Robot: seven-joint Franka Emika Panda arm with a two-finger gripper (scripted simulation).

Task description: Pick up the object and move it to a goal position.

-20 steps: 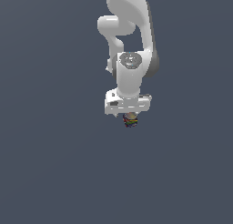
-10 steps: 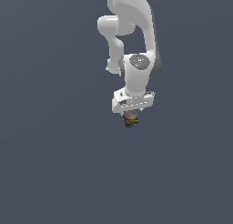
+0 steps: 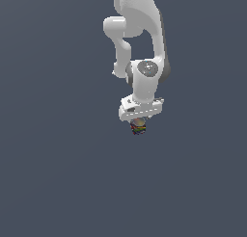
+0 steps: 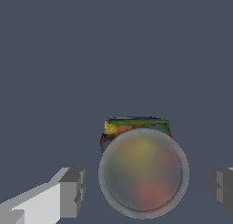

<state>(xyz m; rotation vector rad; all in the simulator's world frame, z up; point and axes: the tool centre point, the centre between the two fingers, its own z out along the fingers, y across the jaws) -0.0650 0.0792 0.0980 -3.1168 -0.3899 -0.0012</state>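
The white arm (image 3: 137, 33) reaches straight down, its hand (image 3: 139, 127) pointing downward with both fingers (image 4: 73, 191) spread well apart.

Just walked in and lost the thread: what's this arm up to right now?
A white robot arm has its gripper right above a small squat can with a multicoloured label and a tan round top. The wrist view shows the can between the two grey fingers, with a gap on each side, so nothing is gripped yet.
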